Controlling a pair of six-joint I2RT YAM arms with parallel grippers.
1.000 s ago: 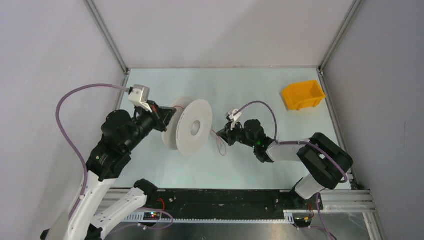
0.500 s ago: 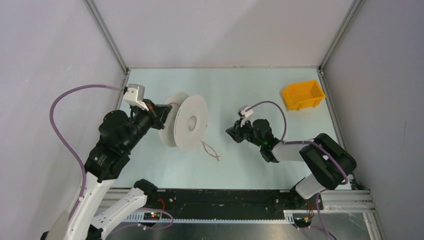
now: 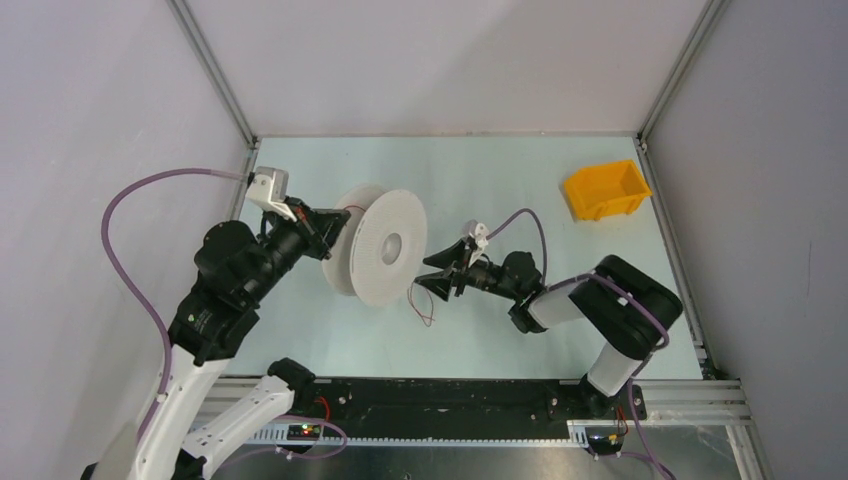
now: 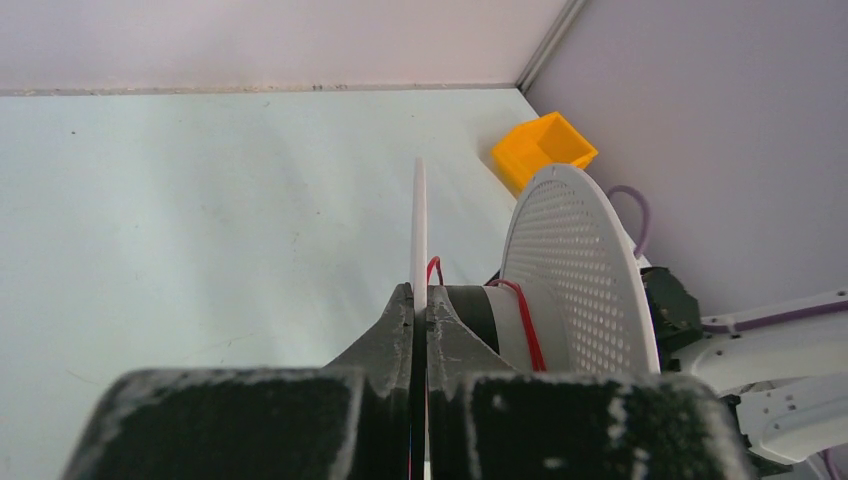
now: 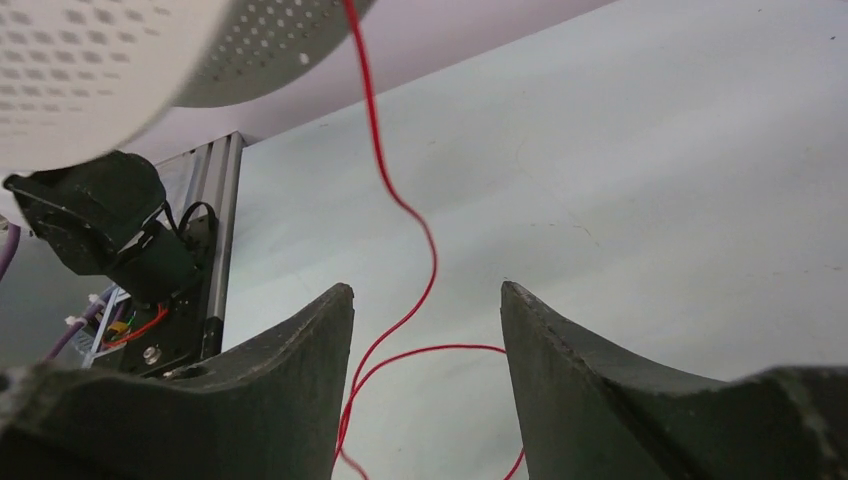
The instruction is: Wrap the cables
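Observation:
A pale grey spool (image 3: 385, 250) is held off the table on its side, its rear flange (image 4: 419, 220) pinched edge-on in my shut left gripper (image 4: 420, 305). A few turns of the thin red cable (image 4: 525, 320) lie round the hub, behind the perforated front flange (image 4: 580, 270). The cable (image 5: 400, 200) hangs from the spool rim (image 5: 120, 60) and loops loosely above the table (image 3: 423, 303). My right gripper (image 5: 427, 290) is open just right of the spool (image 3: 428, 272). The cable's loop passes between its fingers without being pinched.
A yellow bin (image 3: 605, 188) stands at the back right by the enclosure wall and also shows in the left wrist view (image 4: 540, 148). Aluminium frame rails run along the table's sides and near edge (image 3: 450, 400).
My right gripper let go of the cable, drew back right, then opened wide and came back left, low beside the spool. The cable's free end was left hanging in the air. The left gripper's hold is unchanged.

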